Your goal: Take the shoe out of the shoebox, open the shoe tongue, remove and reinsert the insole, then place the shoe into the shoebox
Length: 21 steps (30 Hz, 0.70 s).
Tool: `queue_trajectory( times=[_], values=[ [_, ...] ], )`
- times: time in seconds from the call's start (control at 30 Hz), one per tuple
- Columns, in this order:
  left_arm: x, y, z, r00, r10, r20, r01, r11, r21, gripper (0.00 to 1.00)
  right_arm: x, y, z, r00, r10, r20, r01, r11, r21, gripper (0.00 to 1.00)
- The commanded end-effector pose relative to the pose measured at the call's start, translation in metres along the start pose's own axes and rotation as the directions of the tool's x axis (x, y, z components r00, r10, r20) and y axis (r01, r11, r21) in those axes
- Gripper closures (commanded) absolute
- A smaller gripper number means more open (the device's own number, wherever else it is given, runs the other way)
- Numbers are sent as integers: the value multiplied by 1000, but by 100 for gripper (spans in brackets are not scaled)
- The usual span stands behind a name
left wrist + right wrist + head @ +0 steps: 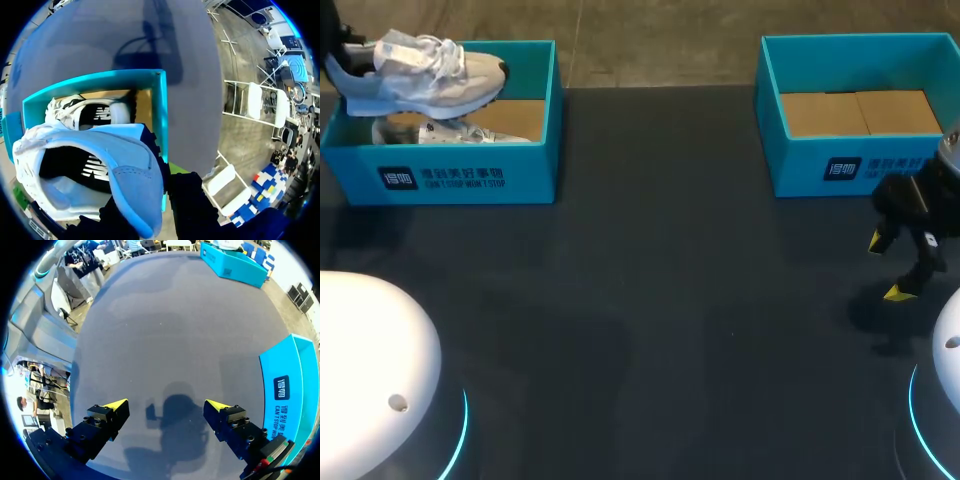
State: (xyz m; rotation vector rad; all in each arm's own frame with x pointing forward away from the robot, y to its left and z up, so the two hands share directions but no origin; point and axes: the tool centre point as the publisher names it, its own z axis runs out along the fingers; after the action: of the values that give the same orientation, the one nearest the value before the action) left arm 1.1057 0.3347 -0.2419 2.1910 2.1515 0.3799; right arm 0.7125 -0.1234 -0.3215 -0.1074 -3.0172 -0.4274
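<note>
A white and grey shoe (430, 70) with a pale blue heel hangs tilted over the left teal shoebox (460, 180). My left gripper (340, 55) is shut on its heel at the view's far left edge. In the left wrist view the blue heel (125, 175) sits between the black fingers of the left gripper (150, 215), one of whose yellow tips shows. A second shoe (90, 112) lies inside the box (160, 110), and the head view shows this second shoe (450, 130) too. My right gripper (892, 268) hovers open and empty in front of the right shoebox (860, 170).
The right shoebox holds only brown cardboard (860, 112). In the right wrist view the right gripper (167, 407) is over bare dark tabletop (175, 340), with that box's wall (290, 390) beside it. Dark table surface (660, 300) stretches between the two boxes.
</note>
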Motion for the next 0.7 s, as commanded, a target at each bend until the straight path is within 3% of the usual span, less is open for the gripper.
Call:
queue_trajectory(
  times=[0.03,0.33,0.7],
  values=[
    [9,12,-8,1000,4,11,-4,1000,3,100,1,0,0,1000,1,1,-1,1000,3,0],
    [17,44,-4,1000,-14,12,14,1000,22,100,1,0,0,1000,1,1,-1,1000,3,0],
    [5,69,13,1000,-17,-2,17,999,31,100,1,0,0,1000,1,1,-1,1000,3,0]
  ],
)
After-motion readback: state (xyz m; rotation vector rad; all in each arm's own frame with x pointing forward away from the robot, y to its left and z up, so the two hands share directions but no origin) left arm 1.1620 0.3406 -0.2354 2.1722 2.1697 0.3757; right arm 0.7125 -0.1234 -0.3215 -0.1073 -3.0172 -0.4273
